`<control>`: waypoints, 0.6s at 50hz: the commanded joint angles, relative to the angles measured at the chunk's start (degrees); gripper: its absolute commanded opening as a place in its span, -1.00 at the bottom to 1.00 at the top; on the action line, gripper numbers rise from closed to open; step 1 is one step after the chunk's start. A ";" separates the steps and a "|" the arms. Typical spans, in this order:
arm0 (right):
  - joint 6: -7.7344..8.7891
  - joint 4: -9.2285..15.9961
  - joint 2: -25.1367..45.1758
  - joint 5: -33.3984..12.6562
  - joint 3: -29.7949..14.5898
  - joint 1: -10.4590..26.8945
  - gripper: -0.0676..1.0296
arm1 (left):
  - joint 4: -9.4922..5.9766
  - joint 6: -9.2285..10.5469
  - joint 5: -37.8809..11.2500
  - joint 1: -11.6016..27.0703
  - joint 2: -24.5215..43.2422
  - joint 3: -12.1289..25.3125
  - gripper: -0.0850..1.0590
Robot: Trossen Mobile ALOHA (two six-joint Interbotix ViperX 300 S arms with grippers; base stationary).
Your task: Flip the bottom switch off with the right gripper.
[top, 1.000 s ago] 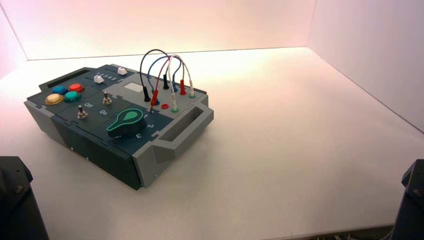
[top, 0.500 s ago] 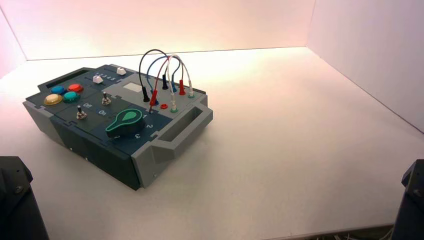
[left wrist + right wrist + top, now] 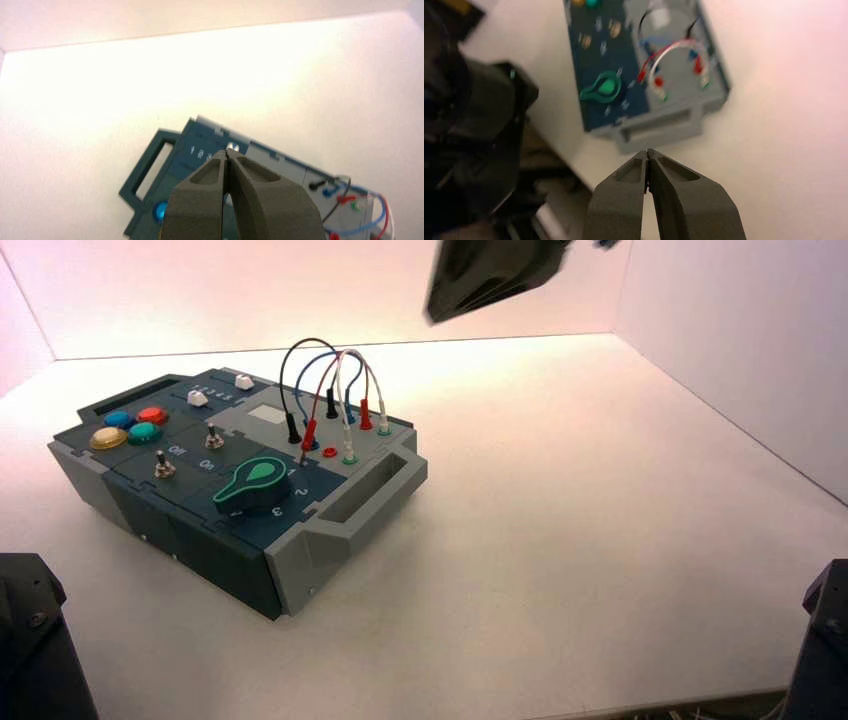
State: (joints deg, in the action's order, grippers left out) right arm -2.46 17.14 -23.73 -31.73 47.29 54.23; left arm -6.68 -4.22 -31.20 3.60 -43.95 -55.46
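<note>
The right hand is high over the desk, beyond the box's grey handle, its fingers closed together on nothing. The left hand is moving down above the box's near side, closed as well. The bottom switch, I take it, is the silver toggle nearer the box's front edge, beside the white lettering. It looks light but springy; I'd nudge near the lever's tip with shut fingers, not pinch it.
</note>
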 commanded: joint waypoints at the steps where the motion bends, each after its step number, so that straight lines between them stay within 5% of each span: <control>1: 0.18 2.02 3.43 -4.57 -4.66 0.53 -0.92 | 1.14 -0.62 -2.64 -0.09 -0.35 1.05 -0.91; 21: 2.11 4.13 17.14 -8.26 -8.79 0.44 -0.92 | 1.85 -0.97 -2.81 -0.09 -0.53 0.53 -0.91; 30: 2.90 4.13 25.14 -11.87 -14.94 0.62 -0.92 | 1.85 -0.97 -1.93 -0.09 -0.26 0.97 -0.91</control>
State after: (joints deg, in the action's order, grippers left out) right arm 0.18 20.92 -0.70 -41.84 36.56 54.49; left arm -4.92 -5.01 -33.93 3.60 -44.38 -55.90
